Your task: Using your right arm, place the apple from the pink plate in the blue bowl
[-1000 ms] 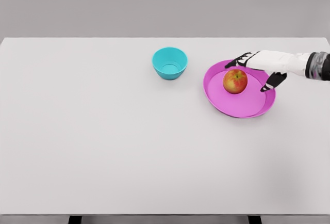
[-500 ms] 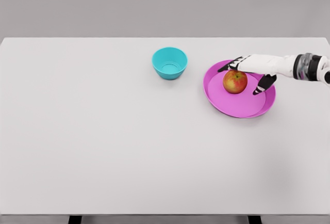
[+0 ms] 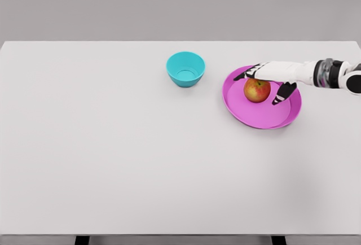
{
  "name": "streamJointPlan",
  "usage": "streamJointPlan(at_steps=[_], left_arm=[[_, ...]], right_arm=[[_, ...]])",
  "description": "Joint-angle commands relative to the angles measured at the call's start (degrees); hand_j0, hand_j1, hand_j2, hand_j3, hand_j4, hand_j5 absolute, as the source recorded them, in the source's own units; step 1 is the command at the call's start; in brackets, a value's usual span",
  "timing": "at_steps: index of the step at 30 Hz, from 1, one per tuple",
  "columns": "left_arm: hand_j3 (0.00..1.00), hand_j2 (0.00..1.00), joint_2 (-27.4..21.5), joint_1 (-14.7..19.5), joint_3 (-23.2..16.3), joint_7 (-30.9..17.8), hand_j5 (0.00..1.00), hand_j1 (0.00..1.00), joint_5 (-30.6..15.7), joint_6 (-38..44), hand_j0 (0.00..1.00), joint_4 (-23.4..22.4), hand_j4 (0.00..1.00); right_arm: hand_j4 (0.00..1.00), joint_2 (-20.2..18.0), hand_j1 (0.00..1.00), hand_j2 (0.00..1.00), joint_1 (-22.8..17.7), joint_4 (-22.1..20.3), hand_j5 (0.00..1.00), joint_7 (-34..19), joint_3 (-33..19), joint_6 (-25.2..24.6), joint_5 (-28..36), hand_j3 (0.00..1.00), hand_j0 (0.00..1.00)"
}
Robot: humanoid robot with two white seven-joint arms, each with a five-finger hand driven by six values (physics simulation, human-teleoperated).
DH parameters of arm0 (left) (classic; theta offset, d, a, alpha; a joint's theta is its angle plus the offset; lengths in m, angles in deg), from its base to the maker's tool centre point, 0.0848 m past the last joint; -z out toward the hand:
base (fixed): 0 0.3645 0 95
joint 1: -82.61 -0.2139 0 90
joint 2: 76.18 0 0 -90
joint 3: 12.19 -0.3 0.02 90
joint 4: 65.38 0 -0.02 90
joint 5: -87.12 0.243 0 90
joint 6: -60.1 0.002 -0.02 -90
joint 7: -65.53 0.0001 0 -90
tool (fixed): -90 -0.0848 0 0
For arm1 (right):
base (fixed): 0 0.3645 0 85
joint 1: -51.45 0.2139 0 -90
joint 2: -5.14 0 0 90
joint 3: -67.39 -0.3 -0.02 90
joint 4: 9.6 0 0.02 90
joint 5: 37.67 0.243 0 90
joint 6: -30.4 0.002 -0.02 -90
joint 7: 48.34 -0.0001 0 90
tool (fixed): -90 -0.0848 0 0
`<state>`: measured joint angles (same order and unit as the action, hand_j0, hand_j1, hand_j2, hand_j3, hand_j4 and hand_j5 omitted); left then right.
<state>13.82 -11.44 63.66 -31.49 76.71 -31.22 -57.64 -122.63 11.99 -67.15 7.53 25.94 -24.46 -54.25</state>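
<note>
A red-yellow apple (image 3: 256, 91) sits in the pink plate (image 3: 262, 115) at the right of the white table. My right hand (image 3: 265, 82) reaches in from the right edge and hovers over the apple's top. Its dark-tipped fingers (image 3: 246, 74) spread past the apple on the far side, and the thumb (image 3: 283, 93) hangs to the apple's right. The fingers are open around the fruit and do not clasp it. The blue bowl (image 3: 185, 69) stands empty to the left of the plate. My left arm is out of view.
The white table (image 3: 113, 143) stretches wide to the left and front of the bowl and plate. A plain grey wall lies behind its far edge.
My right hand has slid left over the plate, from beside the apple to above it. The apple, plate and bowl have stayed put.
</note>
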Motion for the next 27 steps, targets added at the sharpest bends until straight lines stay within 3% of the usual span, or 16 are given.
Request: streamJointPlan(at_steps=[1, 5, 7, 10, 27], left_arm=[[1.00, 1.00, 0.00, 0.00, 0.00, -0.01, 1.00, 1.00, 0.03, 0.00, 1.00, 0.00, 1.00], [1.00, 1.00, 0.00, 0.00, 0.00, -0.01, 1.00, 1.00, -0.06, 0.00, 1.00, 0.00, 1.00], [1.00, 1.00, 0.00, 0.00, 0.00, -0.01, 1.00, 1.00, -0.06, 0.00, 1.00, 0.00, 1.00], [1.00, 1.00, 0.00, 0.00, 0.00, -0.01, 1.00, 1.00, 0.03, 0.00, 1.00, 0.00, 1.00], [1.00, 1.00, 0.00, 0.00, 0.00, -0.01, 1.00, 1.00, -0.06, 0.00, 1.00, 0.00, 1.00]], right_arm=[[1.00, 0.23, 1.00, 1.00, 0.00, 0.51, 1.00, 0.02, 0.14, -0.14, 0.32, 1.00, 1.00], [0.98, 0.41, 0.98, 0.98, 0.35, 1.57, 0.98, 0.02, 1.11, -0.14, 0.32, 0.98, 0.98], [0.75, 0.41, 0.75, 0.75, 0.35, 1.57, 0.75, 0.02, 1.11, -0.14, 0.32, 0.75, 0.75], [0.54, 0.41, 0.54, 0.54, 0.35, 1.48, 0.54, 0.02, 1.11, -0.14, 0.32, 0.54, 0.54], [0.50, 0.41, 0.50, 0.50, 1.41, 1.04, 0.50, 0.20, 0.67, -0.14, 0.50, 0.50, 0.50]])
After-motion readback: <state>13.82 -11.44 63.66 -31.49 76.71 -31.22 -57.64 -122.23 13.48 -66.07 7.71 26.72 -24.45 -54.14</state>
